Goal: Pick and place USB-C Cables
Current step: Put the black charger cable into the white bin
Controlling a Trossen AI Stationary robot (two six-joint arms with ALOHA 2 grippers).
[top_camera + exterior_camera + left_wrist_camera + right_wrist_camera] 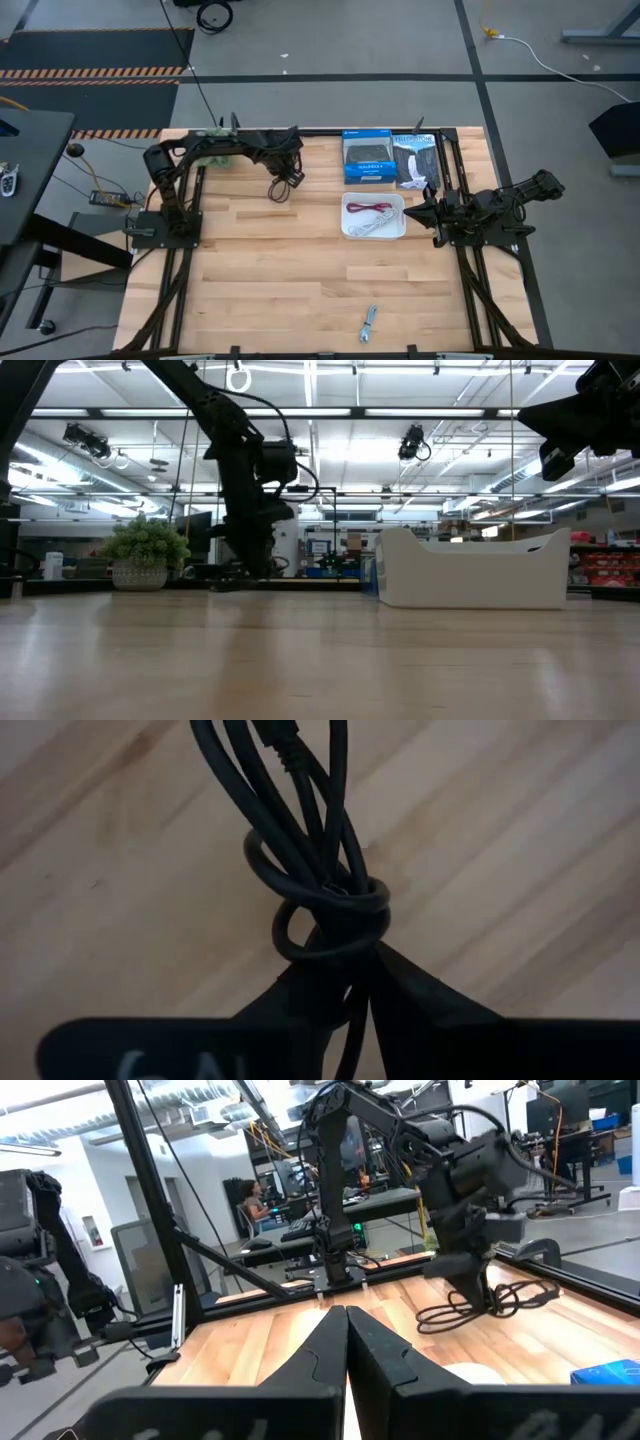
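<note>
My left gripper (284, 180) (345, 960) is over the far left part of the table, shut on the black USB-C cable bundle (320, 870) (487, 1300). The red cable (371, 209) and the white cable (372, 226) lie inside the white tray (346, 216) (480, 575). Near the table's near edge, the grey-silver cable (369, 322) lies flat on the wood. My right gripper (414, 210) (347, 1315) waits shut and holding nothing, raised just right of the tray. My left gripper pinches the black cable bundle between its two fingers at the wound-around waist (335, 915) of the coil, coming from above. The loops (500, 1295) hang below the fingers close over the wood. I cannot tell whether they touch the table.
A blue retail box (368, 157) and a black one (415, 160) sit at the far edge behind the tray. A fuzzy green clump (215, 152) (146, 545) stands at the far left corner. Bare wood spans the table's middle and near left.
</note>
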